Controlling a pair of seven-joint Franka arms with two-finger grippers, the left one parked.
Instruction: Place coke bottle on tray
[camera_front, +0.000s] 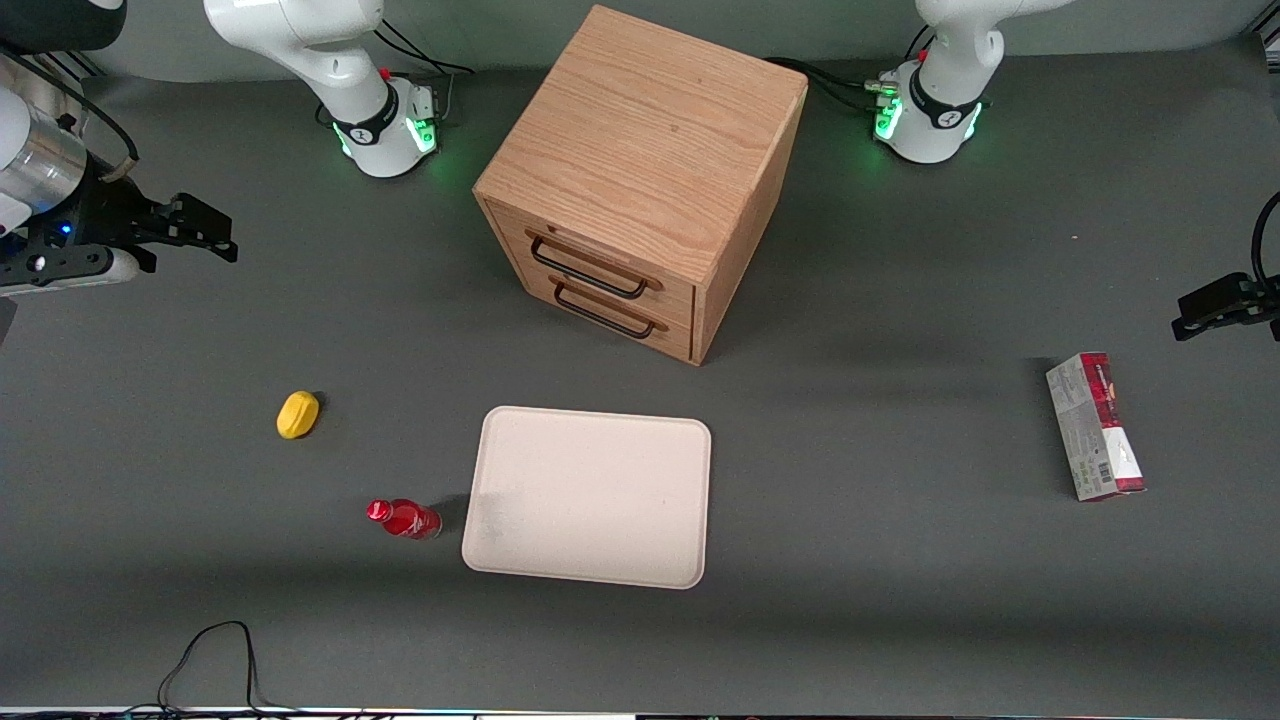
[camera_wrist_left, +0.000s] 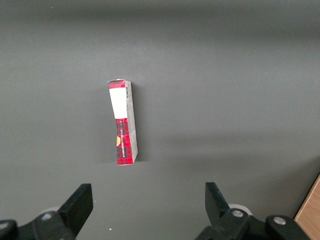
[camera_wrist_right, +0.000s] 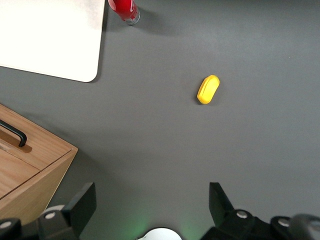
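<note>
Standing upright on the table (camera_front: 900, 600), the coke bottle (camera_front: 404, 518) sits just beside the tray (camera_front: 590, 495), not on it. I see a yellow lemon (camera_front: 298, 414) a little farther from the front camera than the bottle. A wooden drawer box (camera_front: 640, 180) stands farther up, and a red carton (camera_front: 1095, 425) lies toward the parked arm's end. My gripper (camera_wrist_right: 152, 205) hangs high, well apart from the bottle, fingers (camera_wrist_right: 82, 202) spread wide and holding nothing.
</note>
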